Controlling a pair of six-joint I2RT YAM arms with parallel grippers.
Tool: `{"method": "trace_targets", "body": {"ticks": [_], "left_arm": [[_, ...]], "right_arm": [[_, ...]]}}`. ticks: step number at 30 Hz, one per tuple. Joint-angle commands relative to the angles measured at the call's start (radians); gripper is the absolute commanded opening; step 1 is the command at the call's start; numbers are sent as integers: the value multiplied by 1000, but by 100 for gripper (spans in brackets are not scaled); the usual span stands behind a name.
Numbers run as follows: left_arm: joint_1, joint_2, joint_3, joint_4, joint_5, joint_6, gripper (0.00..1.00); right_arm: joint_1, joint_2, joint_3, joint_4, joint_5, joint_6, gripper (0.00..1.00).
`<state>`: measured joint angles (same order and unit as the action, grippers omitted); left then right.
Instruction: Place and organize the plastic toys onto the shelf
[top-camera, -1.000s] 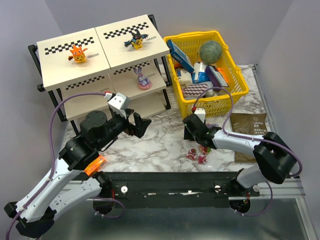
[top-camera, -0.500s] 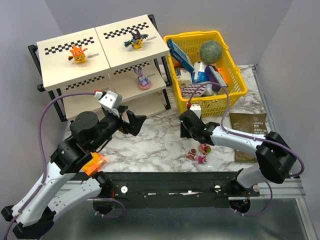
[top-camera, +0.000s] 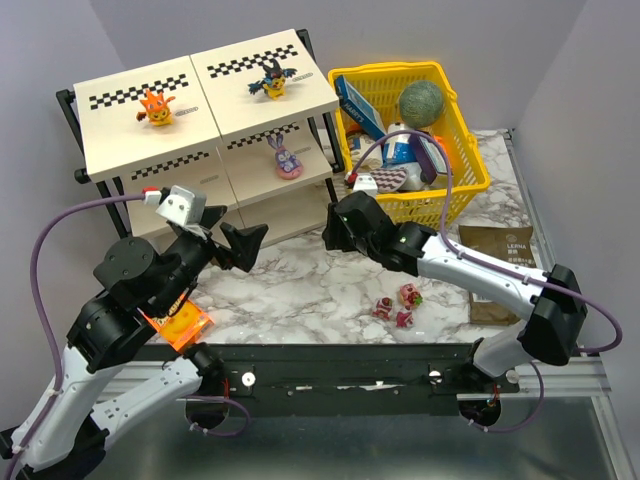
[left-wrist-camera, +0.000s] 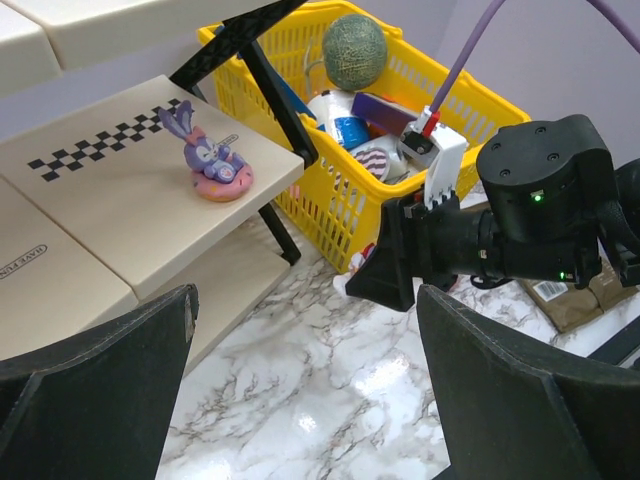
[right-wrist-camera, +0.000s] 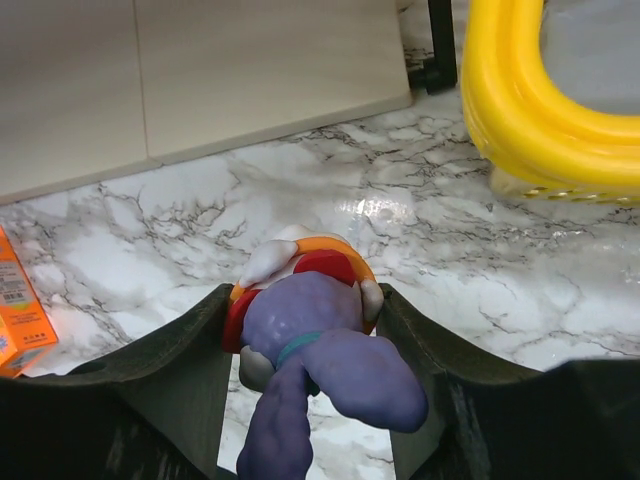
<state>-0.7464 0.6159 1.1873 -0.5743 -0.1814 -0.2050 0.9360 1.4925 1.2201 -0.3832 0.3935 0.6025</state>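
The right gripper (right-wrist-camera: 305, 355) is clenched on a purple toy (right-wrist-camera: 315, 330), w/ dark pads (right-wrist-camera: 185, 370) pressing both its sides. Toy is smooth glossy plastic: rounded purple body w/ a teal band, set in an orange-red ring w/ white bits. It's seen from behind, so the face can't be made out. It hangs over the marble table (right-wrist-camera: 130, 250).

Room around it: the beige bottom panel of the shelf (right-wrist-camera: 200, 70) runs along the far edge, w/ a black post (right-wrist-camera: 440, 40) at its corner. The thick rounded rim of the yellow basket (right-wrist-camera: 540, 110) curves in close on the right. Open veined marble lies btw them and nearer in. A corner of an orange packet (right-wrist-camera: 15, 310) shows at left.

From above, the right gripper (top-camera: 340, 228) sits just off the front right corner of the shelf (top-camera: 110, 140), near the yellow basket (top-camera: 390, 70). The left gripper (top-camera: 245, 245) is spread wide, facing it across bare marble in front of the lower tier.

On the shelf: orange toy (top-camera: 155, 108) on top left panel, black-and-yellow winged toy (top-camera: 270, 78) on top right, purple bunny toy (top-camera: 287, 158) on mid tier, right side. Panels are flat matte beige w/ checkered strips and a black frame. Three small red-pink toys (top-camera: 409, 295) cluster on the marble near the table's front edge, well apart from the shelf.
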Motion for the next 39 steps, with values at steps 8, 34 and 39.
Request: {"method": "trace_targets", "body": {"ticks": [8, 34, 39], "left_arm": [[-1, 2, 43, -51, -78, 10, 99], [-1, -45, 236, -384, -460, -62, 99], [-1, -73, 229, -410, -475, -59, 99]], "right_arm": [[30, -5, 110, -78, 15, -32, 25], [162, 587, 1025, -238, 146, -168, 25], [167, 629, 1064, -255, 166, -158, 26]]}}
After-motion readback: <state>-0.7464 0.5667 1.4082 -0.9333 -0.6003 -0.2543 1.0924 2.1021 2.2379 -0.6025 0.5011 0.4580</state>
